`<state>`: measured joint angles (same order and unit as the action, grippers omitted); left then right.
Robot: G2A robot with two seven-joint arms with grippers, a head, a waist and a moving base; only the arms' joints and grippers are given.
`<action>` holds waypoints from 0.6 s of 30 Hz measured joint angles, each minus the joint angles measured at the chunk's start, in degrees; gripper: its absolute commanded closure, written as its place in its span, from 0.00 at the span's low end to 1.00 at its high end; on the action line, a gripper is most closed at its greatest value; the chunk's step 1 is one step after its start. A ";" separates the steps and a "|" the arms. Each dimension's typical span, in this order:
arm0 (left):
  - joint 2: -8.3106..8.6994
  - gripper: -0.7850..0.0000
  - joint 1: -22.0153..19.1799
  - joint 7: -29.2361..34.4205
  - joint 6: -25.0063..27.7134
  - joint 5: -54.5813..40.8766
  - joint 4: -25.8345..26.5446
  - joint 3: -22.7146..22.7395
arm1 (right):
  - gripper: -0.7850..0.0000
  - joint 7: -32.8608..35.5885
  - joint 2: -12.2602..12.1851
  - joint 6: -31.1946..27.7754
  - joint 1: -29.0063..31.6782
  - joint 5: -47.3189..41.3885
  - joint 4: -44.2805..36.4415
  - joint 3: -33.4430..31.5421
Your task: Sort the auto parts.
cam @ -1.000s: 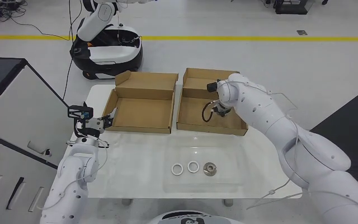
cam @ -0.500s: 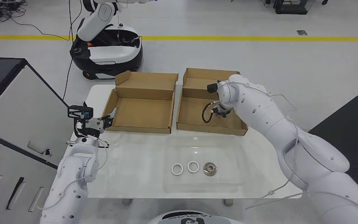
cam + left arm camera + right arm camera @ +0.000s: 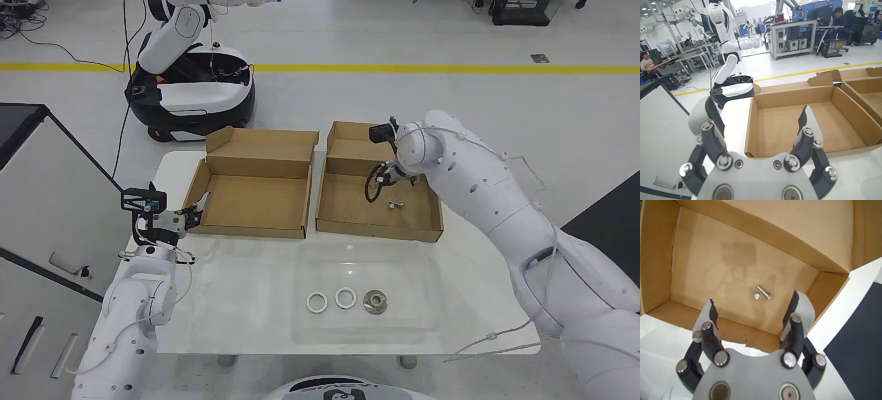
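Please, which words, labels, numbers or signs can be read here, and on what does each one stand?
No text can be read.
Left cardboard box and right cardboard box: plain, no print.
Long bolt and short bolt: no legible mark.
Blue signs in the room behind: too small to read.

white table point(image 3: 230, 285) with boxes point(image 3: 250, 200), clear tray point(image 3: 412, 312)

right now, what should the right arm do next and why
Probably swing the right gripper from the right box toward the table front: it is open and empty, two bolts lie in the box, and two white rings and a metal part wait there.
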<state>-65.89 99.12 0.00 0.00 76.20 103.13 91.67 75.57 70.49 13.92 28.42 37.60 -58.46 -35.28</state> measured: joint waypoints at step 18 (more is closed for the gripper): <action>0.00 0.00 0.00 0.00 0.00 0.00 0.00 0.00 | 0.00 9.04 -7.91 2.33 12.61 -6.28 -30.01 -22.18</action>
<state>-65.89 99.12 0.00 0.00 76.20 103.13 91.67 84.61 62.58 16.26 41.03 31.32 -88.47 -57.46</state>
